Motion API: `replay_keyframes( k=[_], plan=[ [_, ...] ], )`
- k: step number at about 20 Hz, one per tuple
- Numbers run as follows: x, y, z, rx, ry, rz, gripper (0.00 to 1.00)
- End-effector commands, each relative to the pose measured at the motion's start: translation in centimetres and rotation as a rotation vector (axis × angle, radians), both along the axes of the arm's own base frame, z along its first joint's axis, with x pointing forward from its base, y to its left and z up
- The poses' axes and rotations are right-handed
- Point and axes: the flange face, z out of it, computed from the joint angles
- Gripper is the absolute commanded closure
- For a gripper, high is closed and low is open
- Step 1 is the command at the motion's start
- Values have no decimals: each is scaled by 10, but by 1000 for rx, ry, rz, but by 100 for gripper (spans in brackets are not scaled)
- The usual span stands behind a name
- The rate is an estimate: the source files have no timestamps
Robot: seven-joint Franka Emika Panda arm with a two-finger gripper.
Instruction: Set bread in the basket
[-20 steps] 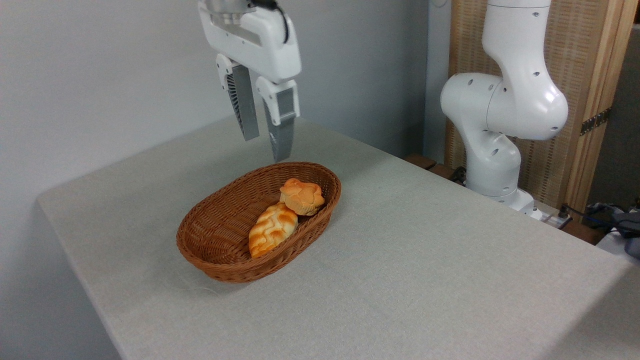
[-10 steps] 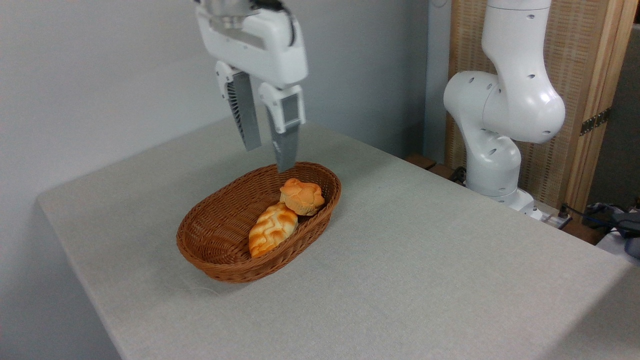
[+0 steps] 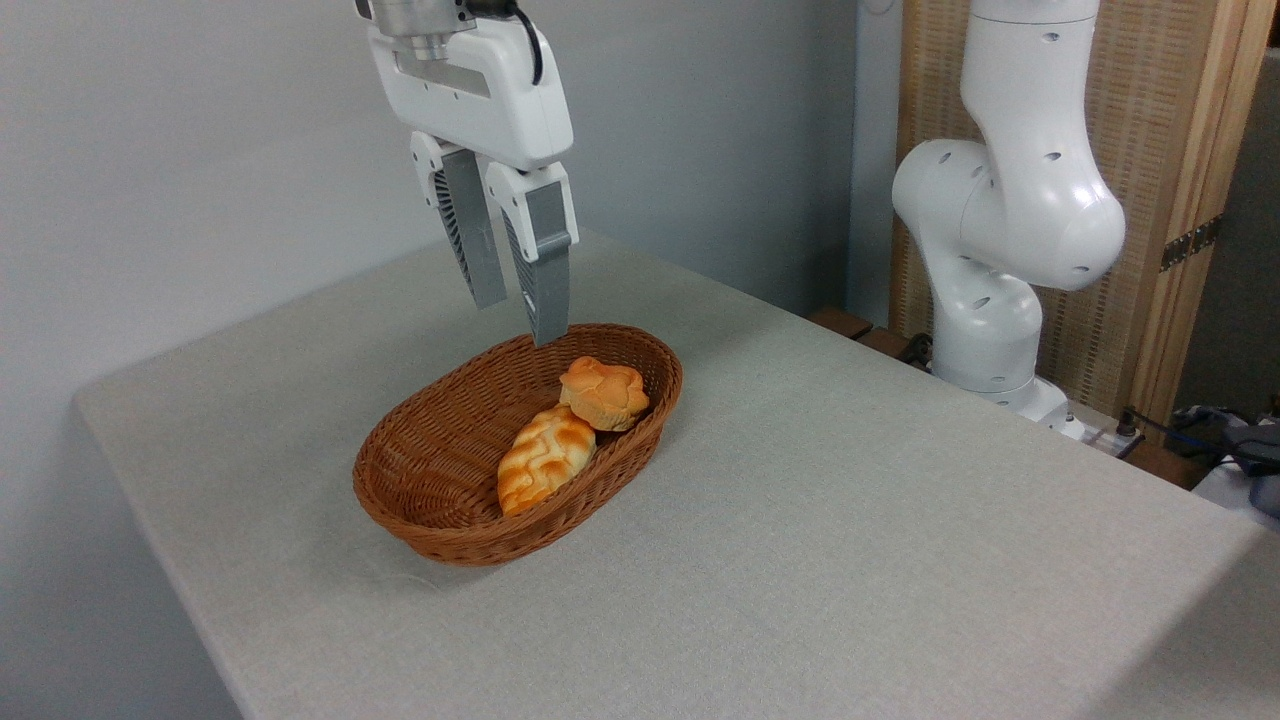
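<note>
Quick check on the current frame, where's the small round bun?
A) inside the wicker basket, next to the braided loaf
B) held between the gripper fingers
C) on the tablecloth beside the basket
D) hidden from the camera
A: the round bun lies inside the wicker basket at its far end, against the braided loaf, while the gripper hangs above the far rim, holding nothing.

- Arm [image 3: 1010,200]: glossy white rounded casings, small dark recessed screw holes.
- Gripper [image 3: 518,318]: white boxy housing, two grey ribbed tapered fingers [image 3: 545,280], black cable on top.
</note>
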Motion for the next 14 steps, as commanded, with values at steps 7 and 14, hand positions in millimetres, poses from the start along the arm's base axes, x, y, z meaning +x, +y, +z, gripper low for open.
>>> replay_keyframes(
  k=[7, 14],
  plan=[
    [10, 8, 12, -78, 7, 21, 0],
    [7, 8, 6, -83, 25, 24, 0]
  ],
)
